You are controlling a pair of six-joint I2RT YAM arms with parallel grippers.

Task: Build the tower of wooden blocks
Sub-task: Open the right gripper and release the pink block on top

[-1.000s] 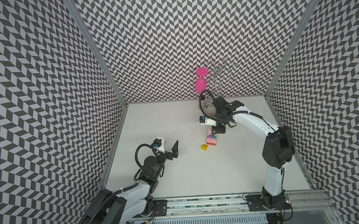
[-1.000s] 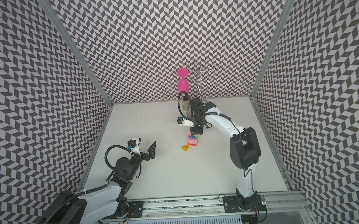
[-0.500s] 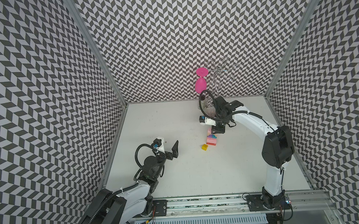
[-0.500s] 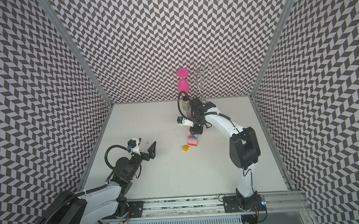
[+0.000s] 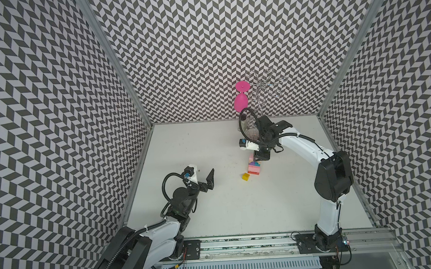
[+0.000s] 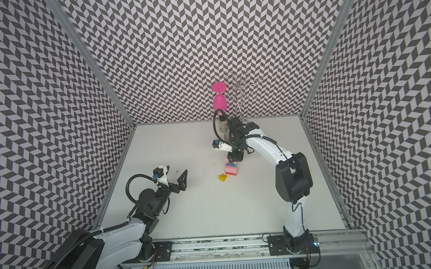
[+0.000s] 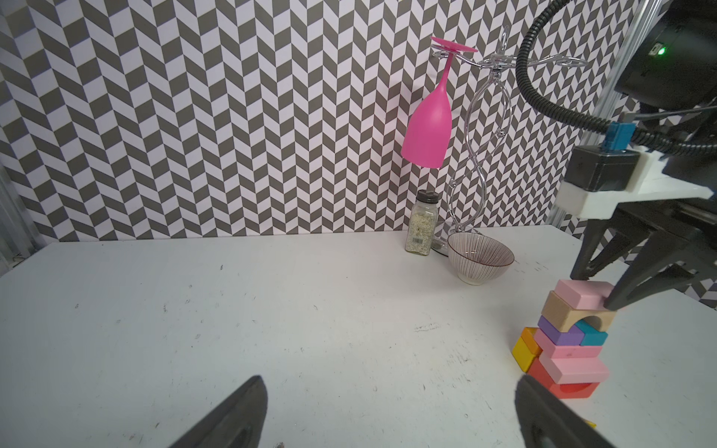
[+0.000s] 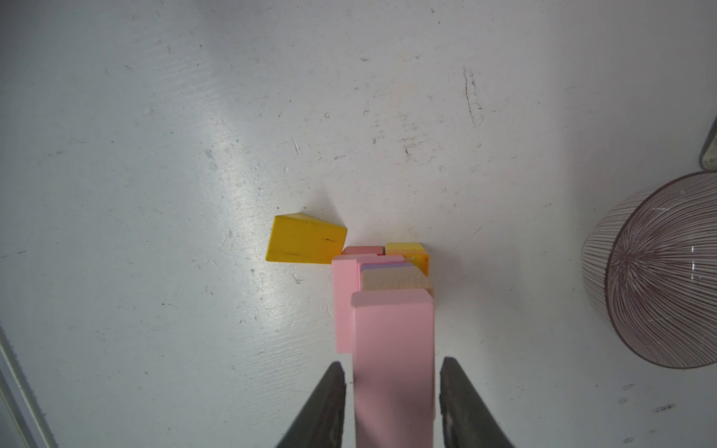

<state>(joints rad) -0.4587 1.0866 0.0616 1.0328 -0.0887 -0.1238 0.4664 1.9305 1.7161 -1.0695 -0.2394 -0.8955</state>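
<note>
Your left gripper (image 5: 202,175) hangs over the left side of the white table (image 5: 210,145), well apart from the blocks. Its jaws are spread wide and hold nothing; in its wrist view the two dark fingers (image 7: 232,419) frame bare tabletop.

Further right, you find a yellow wedge (image 5: 245,176) lying alone on the table, just beside the base of the wood block tower (image 5: 254,167). The tower stands toward the back, near the middle. From the bottom up you have:
- a red arch (image 7: 574,390)
- two pink slabs (image 7: 574,368)
- a purple block (image 7: 556,333) beside a teal block (image 7: 593,334)
- a plain wood arch (image 7: 568,310)
- a top pink slab (image 7: 582,294)

The layers sit somewhat offset from one another. Just beside the lower layers sit yellow and orange pieces (image 7: 524,351).

Your right gripper (image 8: 392,403) points down over the tower, a finger on either side of the top pink slab. Its jaws are released: the wrist view shows a thin strip of table between each finger and the slab.

Behind the tower, by the back wall, you see a spice jar (image 7: 421,229), a ribbed bowl (image 7: 479,260) and a wire rack (image 7: 496,64) with a pink goblet (image 7: 426,132) hanging upside down from it.
</note>
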